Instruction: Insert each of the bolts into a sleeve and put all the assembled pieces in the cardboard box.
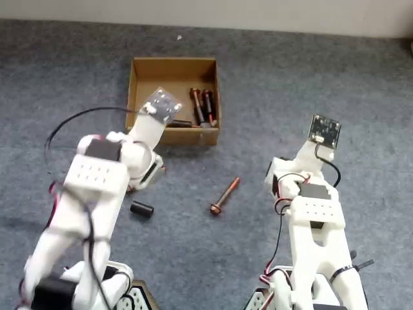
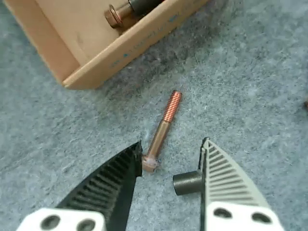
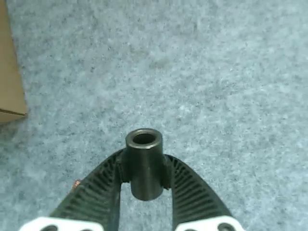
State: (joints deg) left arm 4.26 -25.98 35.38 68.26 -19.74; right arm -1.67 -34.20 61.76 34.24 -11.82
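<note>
The left gripper (image 2: 172, 143) is held partly open over the grey table (image 1: 361, 77), with nothing gripped. A copper bolt (image 2: 161, 132) is laid near the table's middle, its head close to the black fingertip, and a loose sleeve (image 2: 186, 183) is seen just beside the white finger. An upright black sleeve (image 3: 144, 185) is clamped in the right gripper (image 3: 144, 161). Assembled pieces (image 1: 201, 106) are kept in the cardboard box (image 1: 171, 74), which is set toward the far edge.
</note>
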